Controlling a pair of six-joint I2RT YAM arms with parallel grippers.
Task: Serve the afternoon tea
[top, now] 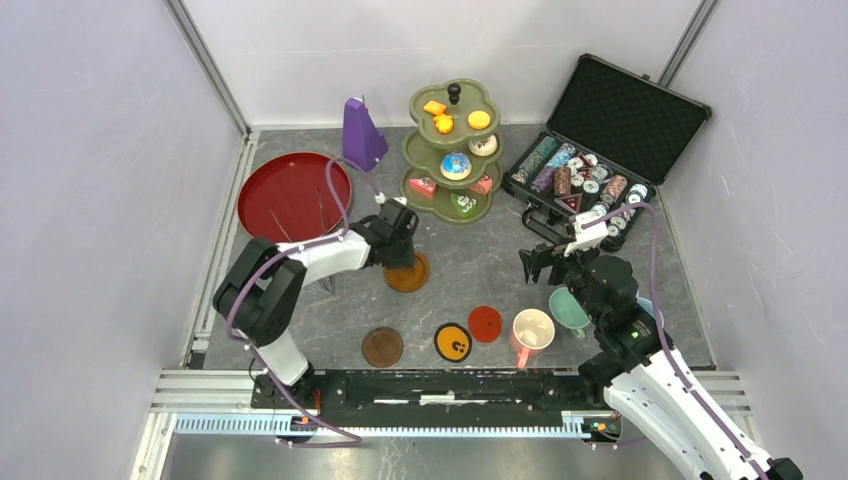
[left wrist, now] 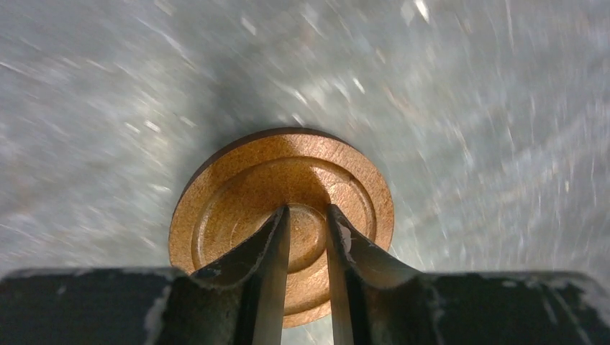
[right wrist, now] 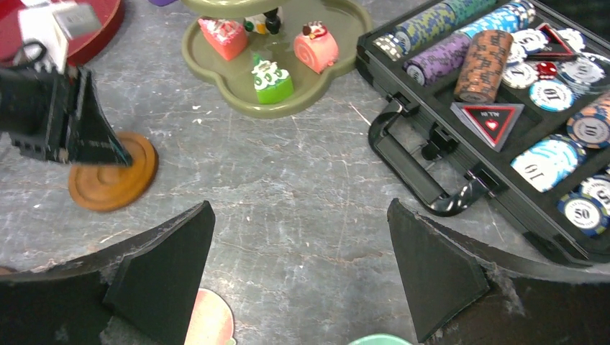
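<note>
My left gripper (top: pixel 401 258) points down onto a tan wooden coaster (top: pixel 415 278) at mid-table. In the left wrist view its jaws (left wrist: pixel 308 212) stand a narrow gap apart, over the coaster's (left wrist: pixel 237 187) centre disc. The table behind is blurred, the coaster sharp. My right gripper (top: pixel 540 262) hangs open and empty (right wrist: pixel 300 208) above bare table. Below it stand a pink mug (top: pixel 532 330) and a teal mug (top: pixel 568 308). A blue mug (top: pixel 648 305) peeks from behind the right arm. The olive three-tier stand (top: pixel 425 150) holds small cakes. No orange mug shows.
Dark brown (top: pixel 382 346), black-and-orange (top: pixel 453 341) and red (top: pixel 485 323) coasters lie near the front edge. An open black case of poker chips (top: pixel 590 170) sits at the back right. A red round tray (top: pixel 293 193) and a purple pyramid (top: pixel 362 132) are at the back left.
</note>
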